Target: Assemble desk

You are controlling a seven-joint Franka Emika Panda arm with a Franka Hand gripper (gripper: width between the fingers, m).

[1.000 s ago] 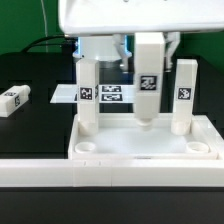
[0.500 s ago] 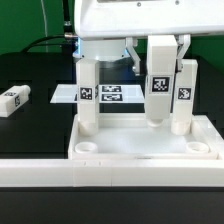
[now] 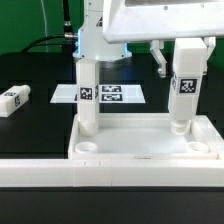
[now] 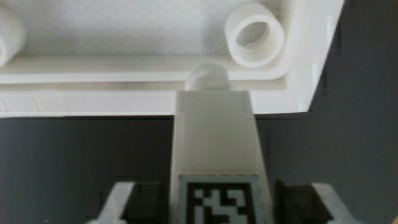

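Note:
The white rimmed tabletop (image 3: 140, 146) lies in the foreground with round sockets in its front corners. One tagged white leg (image 3: 88, 95) stands upright in its back left corner. My gripper (image 3: 185, 55) is shut on another tagged leg (image 3: 186, 88) and holds it upright over the tabletop's right side, hiding the back right corner behind it. In the wrist view the held leg (image 4: 221, 140) runs from my gripper (image 4: 221, 205) toward the tabletop rim (image 4: 107, 85). Its rounded tip hangs just short of an empty corner socket (image 4: 254, 40).
A loose tagged leg (image 3: 12, 100) lies on the black table at the exterior view's left. The marker board (image 3: 112, 94) lies behind the tabletop. A long white bar (image 3: 110, 176) spans the foreground.
My gripper has carried the held leg from the tabletop's middle toward the exterior view's right. It now covers the upright leg that showed at the back right corner.

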